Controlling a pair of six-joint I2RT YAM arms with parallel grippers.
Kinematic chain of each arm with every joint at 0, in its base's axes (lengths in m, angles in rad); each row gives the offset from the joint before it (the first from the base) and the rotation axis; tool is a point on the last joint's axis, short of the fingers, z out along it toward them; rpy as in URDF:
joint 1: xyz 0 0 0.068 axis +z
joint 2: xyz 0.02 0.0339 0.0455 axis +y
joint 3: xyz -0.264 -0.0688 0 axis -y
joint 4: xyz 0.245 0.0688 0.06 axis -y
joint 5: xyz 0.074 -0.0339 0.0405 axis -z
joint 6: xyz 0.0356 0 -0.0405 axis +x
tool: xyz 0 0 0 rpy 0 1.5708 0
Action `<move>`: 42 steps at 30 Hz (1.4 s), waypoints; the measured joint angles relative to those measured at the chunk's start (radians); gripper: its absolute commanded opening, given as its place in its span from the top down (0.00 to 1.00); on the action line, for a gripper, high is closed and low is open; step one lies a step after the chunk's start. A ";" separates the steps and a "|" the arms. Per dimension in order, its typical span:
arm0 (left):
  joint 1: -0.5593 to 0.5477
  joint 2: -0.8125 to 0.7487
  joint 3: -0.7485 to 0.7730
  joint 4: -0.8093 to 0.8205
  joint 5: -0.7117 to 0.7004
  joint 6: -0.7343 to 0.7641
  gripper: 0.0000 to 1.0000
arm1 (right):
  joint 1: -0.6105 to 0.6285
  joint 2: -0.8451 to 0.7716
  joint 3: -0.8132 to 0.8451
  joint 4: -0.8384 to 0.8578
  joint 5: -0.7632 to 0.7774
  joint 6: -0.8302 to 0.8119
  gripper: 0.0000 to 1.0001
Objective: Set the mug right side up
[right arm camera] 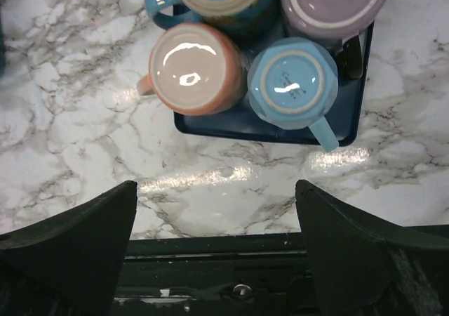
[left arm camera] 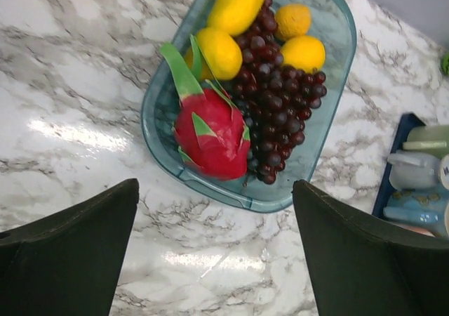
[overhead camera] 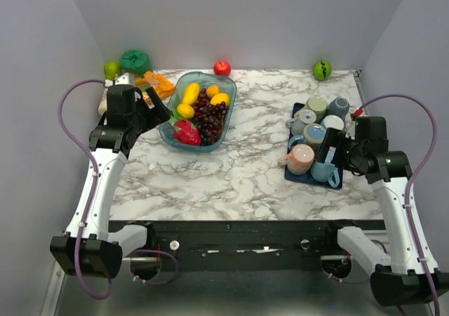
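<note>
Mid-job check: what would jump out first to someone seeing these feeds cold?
First, the clear teal plastic bowl at the back left of the white marble table, piled with a pink dragon fruit, dark purple grapes and yellow fruits. Next, the dark blue tray at the right, crowded with ceramic mugs. The salmon-pink mug and light blue mug at its near edge stand base-up, with the open right gripper over them.

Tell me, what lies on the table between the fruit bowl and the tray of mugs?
Nothing: between the fruit bowl and the tray the marble table is bare, as the top view shows.
</note>
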 measured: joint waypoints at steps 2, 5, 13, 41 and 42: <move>0.000 0.012 -0.027 0.016 0.055 -0.003 0.01 | 0.000 -0.013 -0.034 -0.005 0.009 0.003 0.00; 0.000 0.023 -0.063 0.067 0.147 -0.008 0.01 | 0.000 -0.018 -0.098 -0.003 0.028 0.011 0.00; 0.001 -0.001 -0.112 0.233 0.340 -0.017 0.01 | 0.000 0.095 -0.217 0.075 0.064 0.061 0.00; 0.002 -0.010 -0.077 0.306 0.410 0.037 0.01 | 0.000 0.101 -0.306 0.374 0.180 0.030 0.00; 0.002 -0.010 -0.077 0.306 0.411 0.037 0.01 | 0.000 0.093 -0.307 0.380 0.182 0.032 0.00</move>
